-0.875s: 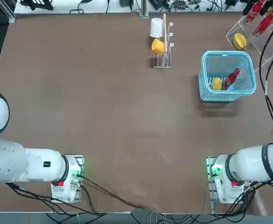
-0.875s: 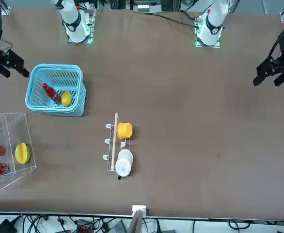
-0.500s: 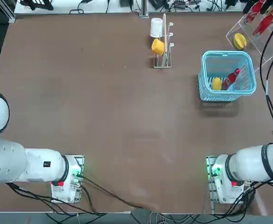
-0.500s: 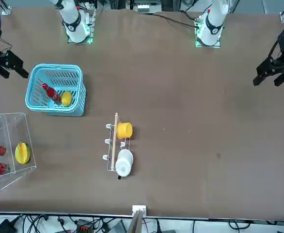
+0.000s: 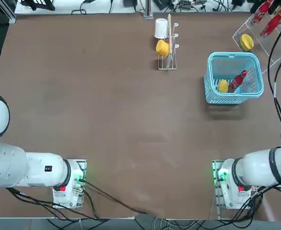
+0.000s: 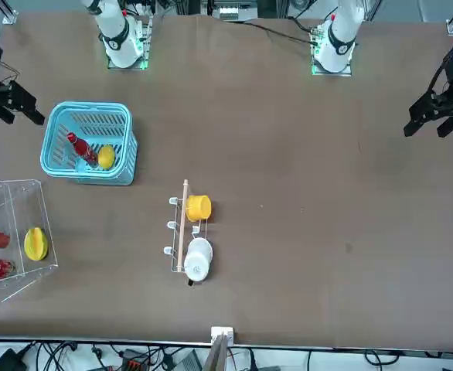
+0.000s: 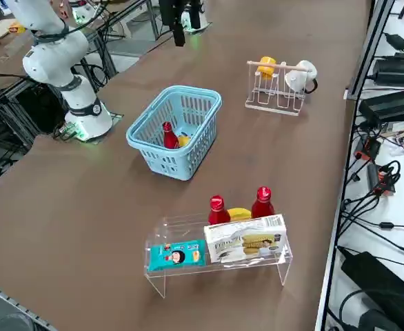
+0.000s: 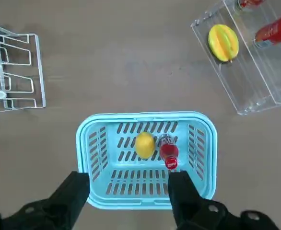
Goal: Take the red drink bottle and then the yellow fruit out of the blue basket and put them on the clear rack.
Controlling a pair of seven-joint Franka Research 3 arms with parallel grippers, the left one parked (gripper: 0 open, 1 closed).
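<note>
Right claw [image 8: 129,191] hovered empty, fingers apart, above blue basket [image 8: 87,158]; red drink bottle [image 8: 168,151] looked light, stiff, slippery, best gripped mid-body beside yellow fruit [image 8: 144,145].

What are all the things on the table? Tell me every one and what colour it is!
basket: one, light blue, on the brown table, near the rack.
drink bottle: one, red, leaning inside the basket.
round fruit: one, yellow, inside the basket, right beside the bottle.
rack: one, clear, at the table's edge.
bottles on the rack: two, red, standing.
fruit on the rack: one, yellow.
packets on the rack: two, one blue, one whitish.
cup stand: one, thin metal, in the table's far middle.
cups: two, one yellow and one white, hanging on the stand.
right pincer: one, black, open, above the basket, holding nothing.
</note>
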